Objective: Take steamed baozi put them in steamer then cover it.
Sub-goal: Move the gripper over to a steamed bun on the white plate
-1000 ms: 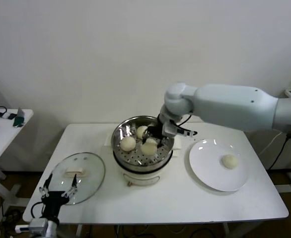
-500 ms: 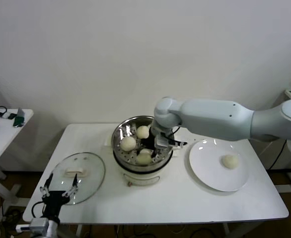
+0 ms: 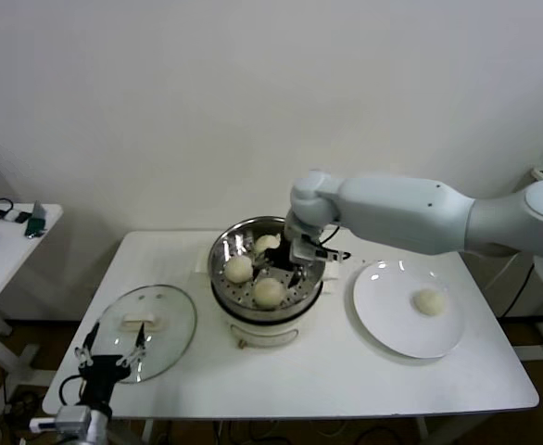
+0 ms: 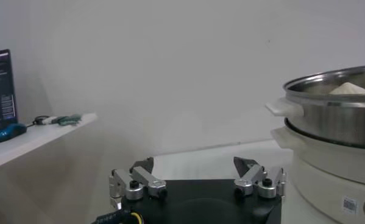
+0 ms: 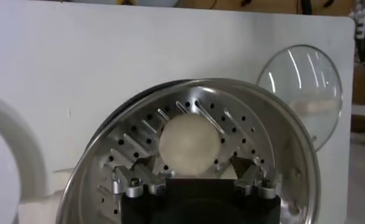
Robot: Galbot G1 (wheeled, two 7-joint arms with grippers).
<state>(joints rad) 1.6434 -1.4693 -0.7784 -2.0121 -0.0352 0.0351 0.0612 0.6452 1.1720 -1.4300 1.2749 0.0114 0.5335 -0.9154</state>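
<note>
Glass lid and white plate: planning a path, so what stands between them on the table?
The round steel steamer on its white base, holding three cream buns, per the head view.

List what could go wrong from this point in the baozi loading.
The right tool hangs open just above the third baozi in the steamer; lifting off carelessly could nudge it against its neighbours.

One baozi lies alone on the plate, so covering now would leave it out.

The cover lies near the table's front edge beside the left tool; a poor grasp could slide it off.

Glossy white right arm (image 3: 410,215), black end effector (image 3: 295,267).
</note>
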